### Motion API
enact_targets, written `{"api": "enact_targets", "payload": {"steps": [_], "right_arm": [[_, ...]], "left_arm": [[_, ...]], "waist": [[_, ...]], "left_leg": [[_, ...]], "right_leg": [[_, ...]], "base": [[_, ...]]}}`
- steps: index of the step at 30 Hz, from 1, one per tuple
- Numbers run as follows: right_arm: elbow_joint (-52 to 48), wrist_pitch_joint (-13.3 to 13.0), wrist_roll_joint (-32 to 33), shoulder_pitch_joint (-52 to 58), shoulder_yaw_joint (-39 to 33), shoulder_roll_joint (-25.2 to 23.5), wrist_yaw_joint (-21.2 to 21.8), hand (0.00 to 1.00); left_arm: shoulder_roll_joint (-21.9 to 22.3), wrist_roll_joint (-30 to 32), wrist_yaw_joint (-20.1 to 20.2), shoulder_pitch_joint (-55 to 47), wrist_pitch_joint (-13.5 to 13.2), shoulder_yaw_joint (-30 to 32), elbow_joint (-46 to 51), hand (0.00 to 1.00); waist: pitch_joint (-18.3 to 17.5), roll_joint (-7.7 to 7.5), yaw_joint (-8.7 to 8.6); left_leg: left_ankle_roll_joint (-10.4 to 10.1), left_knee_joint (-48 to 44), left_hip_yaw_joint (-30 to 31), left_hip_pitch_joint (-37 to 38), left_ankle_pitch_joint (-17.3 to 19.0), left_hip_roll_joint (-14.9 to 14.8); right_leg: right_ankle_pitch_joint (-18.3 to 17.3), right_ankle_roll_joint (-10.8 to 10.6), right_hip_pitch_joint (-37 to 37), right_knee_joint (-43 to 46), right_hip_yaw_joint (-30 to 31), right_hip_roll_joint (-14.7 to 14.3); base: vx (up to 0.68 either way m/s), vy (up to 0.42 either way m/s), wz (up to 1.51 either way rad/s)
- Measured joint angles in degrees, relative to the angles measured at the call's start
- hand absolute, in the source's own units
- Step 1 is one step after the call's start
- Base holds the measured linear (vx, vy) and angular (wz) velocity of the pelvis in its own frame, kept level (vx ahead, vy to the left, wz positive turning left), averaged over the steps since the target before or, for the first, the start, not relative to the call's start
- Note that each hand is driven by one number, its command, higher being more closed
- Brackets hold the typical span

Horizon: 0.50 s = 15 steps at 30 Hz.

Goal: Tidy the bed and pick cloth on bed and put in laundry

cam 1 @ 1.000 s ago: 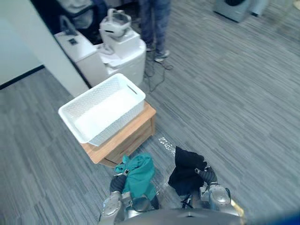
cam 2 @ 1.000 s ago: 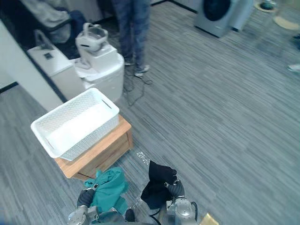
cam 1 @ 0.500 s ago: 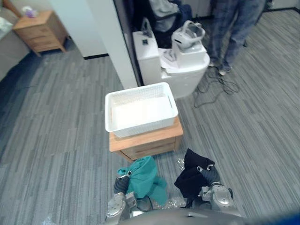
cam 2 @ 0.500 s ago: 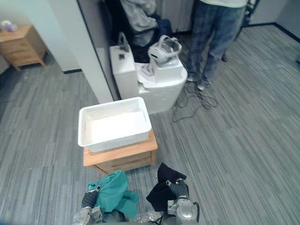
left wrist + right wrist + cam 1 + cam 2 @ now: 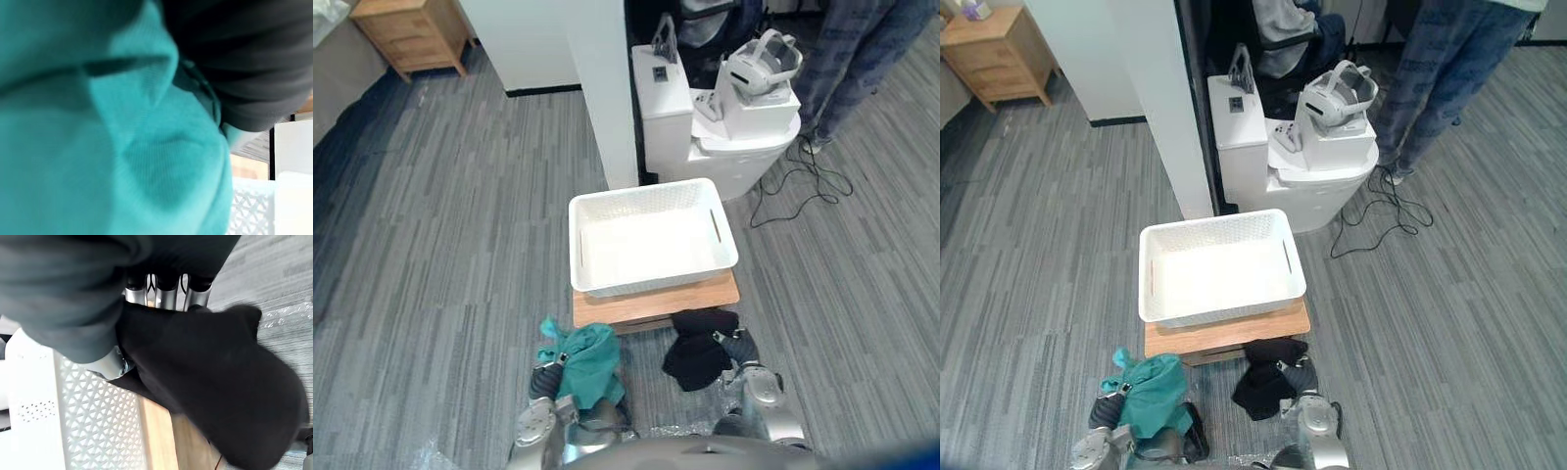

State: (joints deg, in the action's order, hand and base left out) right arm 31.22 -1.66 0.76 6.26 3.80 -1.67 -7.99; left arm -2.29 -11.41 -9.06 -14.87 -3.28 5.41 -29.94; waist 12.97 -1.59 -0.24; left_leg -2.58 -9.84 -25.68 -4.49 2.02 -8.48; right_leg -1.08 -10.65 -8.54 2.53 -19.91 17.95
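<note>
- Two cloths are in hand: the teal cloth (image 5: 582, 360) hangs from the left hand (image 5: 544, 380), the black cloth (image 5: 697, 345) from the right hand (image 5: 741, 346)
- Right fingers (image 5: 166, 294) curl round the black cloth; the left fingers are buried in teal fabric, so I cannot tell how they stand
- Both bundles hang over the floor (image 5: 440, 294) by the near edge of the low wooden worktop (image 5: 656, 302), the black one right at it, and neither is yet in the white laundry basket (image 5: 646, 194) standing there
- Step in hand, as I judge it, is the drop: raise each bundle above the near rim, carry it over the middle of the basket, then let go, since a trailing end could catch on the rim or hang outside
- Basket looks empty and broad enough for both side by side, teal to its left half and black to its right, so the arms need not cross
- Past the worktop's far edge a white pillar (image 5: 602, 98), a white cabinet (image 5: 724, 157) bearing a headset (image 5: 761, 67) and a person's legs (image 5: 862, 49) stand close, so reach no further than the basket; floor on either side is open
</note>
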Motion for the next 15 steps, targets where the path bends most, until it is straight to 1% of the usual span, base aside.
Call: {"api": "enact_targets", "payload": {"steps": [1, 2, 3, 4, 5, 6, 7, 8, 9, 10, 11, 12, 13, 14, 15], "right_arm": [[0.0, 0.0, 0.0, -0.2, 0.2, 0.4, 0.0, 1.0], [0.1, 0.0, -0.3, -0.6, -0.1, 0.8, 0.0, 1.0], [0.1, 0.0, -0.6, -0.6, -0.3, 0.9, 0.0, 1.0], [0.0, 0.0, -1.1, -0.6, -0.1, 0.8, 0.0, 1.0], [-0.3, 0.0, -1.6, -0.5, 0.5, 0.6, 0.0, 1.0], [-0.4, 0.0, -1.7, -0.5, 1.0, 0.6, 0.0, 1.0], [-0.8, 0.0, -2.0, -0.3, 1.7, 0.1, 0.0, 1.0], [-1.8, -0.1, -2.0, 0.5, 2.4, -0.8, 0.0, 1.0], [-2.3, -0.1, -2.0, 0.8, 2.6, -1.0, 0.0, 1.0], [-3.0, -0.1, -1.9, 1.0, 2.6, -1.2, 0.0, 1.0], [-3.2, -0.3, -1.6, 0.5, 2.6, -1.1, 0.0, 1.0], [-3.1, -0.3, -1.5, 0.5, 2.6, -0.8, 0.0, 1.0], [-3.1, -0.4, -1.4, 0.1, 2.7, -0.4, -0.1, 1.0], [-3.5, -0.7, -1.3, 0.0, 2.5, 0.2, -0.1, 1.0], [-3.4, -0.7, -0.8, 0.4, 2.2, 0.6, -0.1, 1.0]], "left_arm": [[0.0, 1.1, 0.1, -0.1, 0.1, -1.6, 0.0, 1.0], [0.2, 1.7, 0.3, -0.1, 0.1, -3.4, 0.0, 1.0], [0.4, 2.0, 0.4, -0.1, 0.1, -4.0, 0.0, 1.0], [0.7, 2.0, 0.4, -0.2, 0.1, -4.8, 0.0, 1.0], [0.5, 2.0, 0.4, -0.2, 0.1, -4.8, 0.1, 1.0], [0.4, 2.0, 0.4, -0.2, 0.1, -4.8, 0.1, 1.0], [0.1, 2.0, 0.3, -0.9, 0.1, -4.9, 0.6, 1.0], [-0.9, 2.0, 0.1, -1.1, 0.2, -4.8, 0.6, 1.0], [-1.1, 2.0, 0.1, -1.0, 0.2, -4.8, 0.6, 1.0], [-1.3, 1.9, 0.2, -1.0, 0.2, -4.8, 0.6, 1.0], [-1.4, 2.0, 0.4, -0.9, 0.3, -4.5, 0.6, 1.0], [-1.2, 2.0, 0.3, -0.8, 0.4, -4.5, 0.6, 1.0], [-0.9, 2.0, 0.3, -0.4, 0.4, -4.3, 0.7, 1.0], [-0.3, 2.0, 0.4, -0.5, 0.4, -4.4, 1.1, 1.0], [0.3, 2.0, 0.4, -0.6, 0.4, -4.5, 1.1, 1.0]], "waist": [[0.0, -0.05, -0.03], [0.1, -0.13, -0.1], [0.1, -0.01, -0.13], [0.1, -0.03, -0.15], [0.1, -0.82, -0.32], [0.0, -1.1, -0.33], [-0.3, -1.73, -0.35], [-0.7, -2.59, -0.44], [-0.7, -2.7, -0.47], [-0.6, -2.81, -0.4], [-0.7, -3.97, -0.35], [-0.9, -4.29, -0.36], [-0.6, -3.1, -0.39], [-0.3, -1.55, -0.64], [-0.3, -0.9, -0.77]], "left_leg": [[-0.3, 1.8, 0.0, 0.8, -0.4, 0.7], [-0.8, 3.3, -0.4, 1.9, 0.0, 1.0], [-0.8, 4.0, -0.6, 2.6, 0.1, 1.0], [-1.1, 6.4, -0.8, 4.0, -0.2, 1.3], [-1.1, 8.1, -0.7, 5.7, -0.4, 1.6], [-1.1, 8.5, -0.6, 6.0, -0.5, 1.6], [-0.8, 9.1, -0.1, 6.1, -0.9, 1.2], [-0.6, 9.4, 0.9, 5.8, -1.4, 0.5], [-0.6, 9.4, 1.3, 5.6, -1.5, 0.3], [-0.5, 9.9, 1.7, 5.5, -2.1, 0.2], [-0.5, 10.5, 2.0, 5.7, -3.5, 2.0], [-0.5, 10.8, 1.9, 5.8, -3.7, 2.4], [-0.5, 11.1, 1.9, 5.7, -4.2, 2.4], [-0.6, 12.1, 2.4, 5.7, -4.9, 2.4], [-0.7, 13.2, 3.0, 6.4, -5.5, 2.3]], "right_leg": [[-0.2, -1.0, 0.6, 1.4, 0.1, 0.4], [-0.7, -1.7, 1.9, 4.7, 0.4, 1.3], [-0.7, -1.7, 2.8, 7.0, 0.7, 1.5], [-0.9, 0.2, 6.2, 14.6, 0.9, 2.5], [-0.4, 3.7, 9.1, 20.8, 1.4, 3.2], [-0.1, 4.5, 10.2, 22.6, 2.0, 3.2], [-2.0, 4.6, 12.6, 25.3, 5.0, 1.9], [-6.2, 3.7, 13.1, 24.2, 7.1, -1.7], [-7.2, 3.7, 13.1, 23.3, 7.4, -3.1], [-8.0, 4.0, 13.0, 20.3, 7.2, -5.6], [-8.0, 6.1, 12.3, 13.9, 4.6, -6.9], [-8.3, 5.5, 11.5, 12.8, 4.6, -6.7], [-7.7, 5.4, 10.8, 11.2, 4.9, -7.5], [-7.5, 5.6, 10.4, 10.0, 4.8, -8.0], [-7.4, 5.6, 9.6, 9.3, 4.4, -8.4]], "base": [[-0.03, 0.019, -0.11], [-0.03, 0.025, -0.14], [-0.1, 0.068, -0.17], [-0.1, 0.083, -0.07], [-0.1, 0.098, -0.04], [-0.03, 0.066, -0.03], [0.02, -0.009, 0.03], [0.02, -0.05, 0.11], [0.04, -0.087, 0.28], [0.08, -0.11, 0.26], [0.09, -0.113, 0.17], [0.11, -0.105, 0.03], [0.11, -0.045, -0.02], [0.13, -0.044, 0.04], [0.12, -0.045, 0.08]]}}
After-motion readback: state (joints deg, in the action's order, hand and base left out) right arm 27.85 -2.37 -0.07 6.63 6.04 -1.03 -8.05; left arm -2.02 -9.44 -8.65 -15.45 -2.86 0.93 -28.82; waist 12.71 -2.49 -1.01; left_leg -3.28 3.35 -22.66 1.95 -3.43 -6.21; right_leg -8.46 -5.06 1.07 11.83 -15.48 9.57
